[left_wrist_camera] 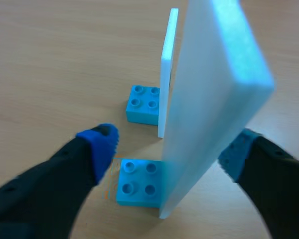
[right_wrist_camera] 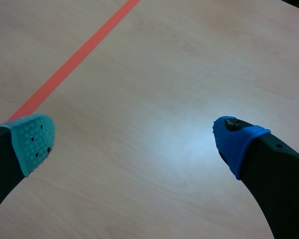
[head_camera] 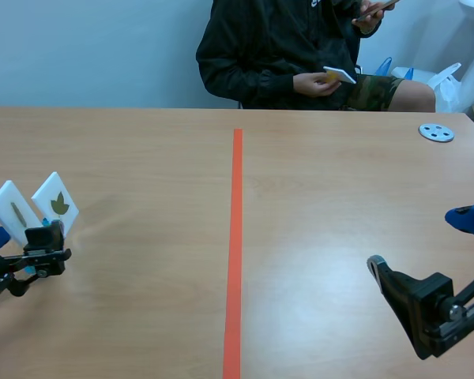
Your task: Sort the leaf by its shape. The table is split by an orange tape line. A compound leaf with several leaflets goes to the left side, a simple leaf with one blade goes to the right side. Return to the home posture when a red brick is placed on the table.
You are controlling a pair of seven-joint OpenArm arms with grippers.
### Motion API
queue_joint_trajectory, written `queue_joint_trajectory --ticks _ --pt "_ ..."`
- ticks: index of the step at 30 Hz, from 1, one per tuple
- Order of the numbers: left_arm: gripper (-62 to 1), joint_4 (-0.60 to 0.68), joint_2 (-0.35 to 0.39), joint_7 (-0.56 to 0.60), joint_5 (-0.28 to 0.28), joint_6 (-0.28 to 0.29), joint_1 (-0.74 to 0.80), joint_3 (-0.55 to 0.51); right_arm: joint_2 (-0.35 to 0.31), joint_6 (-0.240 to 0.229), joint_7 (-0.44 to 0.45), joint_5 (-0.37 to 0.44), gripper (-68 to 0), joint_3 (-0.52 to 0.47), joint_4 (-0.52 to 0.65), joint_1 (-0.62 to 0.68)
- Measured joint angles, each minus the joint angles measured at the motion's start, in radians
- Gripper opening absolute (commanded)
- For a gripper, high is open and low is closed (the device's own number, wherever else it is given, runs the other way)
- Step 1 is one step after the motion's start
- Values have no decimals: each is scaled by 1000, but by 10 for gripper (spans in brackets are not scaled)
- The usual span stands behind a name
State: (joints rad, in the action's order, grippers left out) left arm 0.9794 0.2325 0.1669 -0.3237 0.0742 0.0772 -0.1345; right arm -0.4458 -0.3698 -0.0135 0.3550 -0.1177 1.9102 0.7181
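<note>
Bright, even light (glare on table (right_wrist_camera: 189, 142))

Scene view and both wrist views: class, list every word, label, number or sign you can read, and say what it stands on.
No text can be read in any view.
white card: a leaf picture only, no words.
second white card: a slim dark leaf shape, no words.
black jacket of the person: a bit of white print, cut off, unreadable.
blue bricks: plain studs, no lettering to be made out.
</note>
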Motion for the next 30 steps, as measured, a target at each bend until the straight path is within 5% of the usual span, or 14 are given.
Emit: queue_joint_trajectory --ticks 7,20,23,30 --pt "14 71 3 -7 0 1 29 0 0 0 0 0 4 0 0 0" --pt "14 654 65 -170 0 15 232 -71 0 0 0 0 4 0 0 0" --pt "14 784 65 -246 -25 70 285 -91 0 0 0 0 4 0 0 0" --pt "14 1015 64 -309 -64 313 463 -87 0 0 0 0 4 0 0 0"
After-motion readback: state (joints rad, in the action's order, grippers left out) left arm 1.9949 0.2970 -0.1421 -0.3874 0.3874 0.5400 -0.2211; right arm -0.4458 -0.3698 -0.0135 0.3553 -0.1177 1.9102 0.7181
